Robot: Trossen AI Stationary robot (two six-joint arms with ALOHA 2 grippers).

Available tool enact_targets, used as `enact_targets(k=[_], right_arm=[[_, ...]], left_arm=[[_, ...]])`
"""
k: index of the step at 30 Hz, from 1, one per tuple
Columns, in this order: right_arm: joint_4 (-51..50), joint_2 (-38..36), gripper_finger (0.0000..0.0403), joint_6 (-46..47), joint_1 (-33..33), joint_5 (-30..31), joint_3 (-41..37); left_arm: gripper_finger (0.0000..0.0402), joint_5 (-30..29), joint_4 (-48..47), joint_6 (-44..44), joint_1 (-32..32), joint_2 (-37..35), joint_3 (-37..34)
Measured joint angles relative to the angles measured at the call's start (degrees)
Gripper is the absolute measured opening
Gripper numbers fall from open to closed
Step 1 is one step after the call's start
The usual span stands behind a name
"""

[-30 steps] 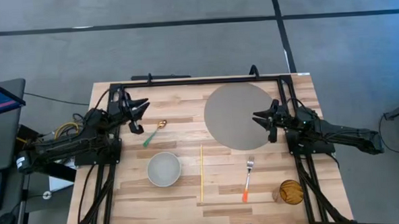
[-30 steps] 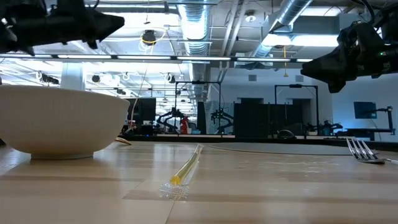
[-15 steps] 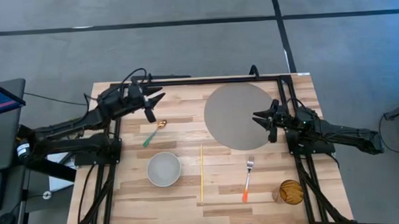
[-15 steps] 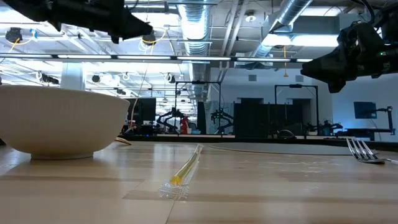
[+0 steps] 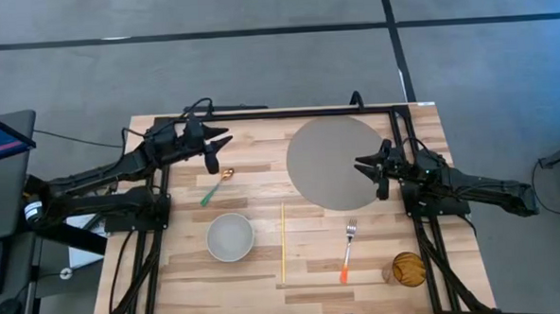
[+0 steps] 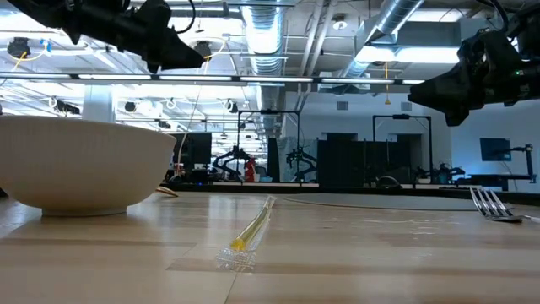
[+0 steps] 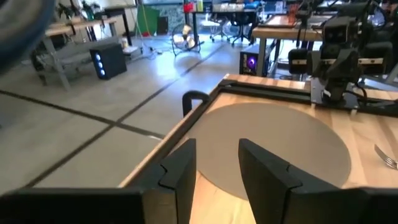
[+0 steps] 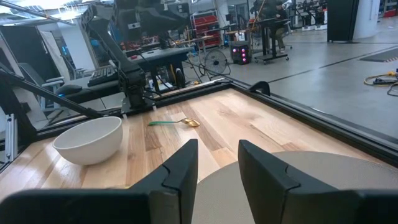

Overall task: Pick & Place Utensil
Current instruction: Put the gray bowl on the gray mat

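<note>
No readable text anywhere — no labels, brands, numbers or signs on the bench (image 5: 264,224), its contents, or either arm. The monitor (image 5: 0,141) just off the bench's left edge shows only coloured bands, nothing legible. Room behind the bench in the low and wrist views has glowing screens and equipment — any markings there are too small to make out.

Even overhead brightness, glaring ceiling lights (image 6: 268,38), soft shadows, blurred near bowl (image 6: 80,165).

bowl (image 6: 76,165) cropped, fork (image 6: 494,205) cut off
</note>
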Motion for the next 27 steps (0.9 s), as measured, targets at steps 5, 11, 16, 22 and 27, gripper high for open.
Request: enact_targets(k=[5, 11, 16, 22, 27], right_arm=[[0.0, 0.0, 0.0109, 0.0, 0.0, 0.0, 0.0], [0.0, 0.0, 0.0109, 0.0, 0.0, 0.0, 0.0], [0.0, 0.0, 0.0109, 0.0, 0.0, 0.0, 0.0], [0.4, 0.0, 0.0109, 0.0, 0.0, 0.0, 0.0], [0.7, 0.0, 0.0109, 3.6, 0.1, 0.0, 0.0]], left_arm=[[0.0121, 2.9, -1.7, -2.3, 0.0, 0.0, 0.0], [0.0121, 6.3, -2.9, -5.0, 0.0, 0.0, 0.0], [0.0121, 6.3, -2.8, -5.1, 0.0, 0.0, 0.0], [0.0121, 6.3, -2.8, -5.1, 0.0, 0.0, 0.0], [0.0121, 6.3, -2.9, -5.1, 0.0, 0.0, 0.0]])
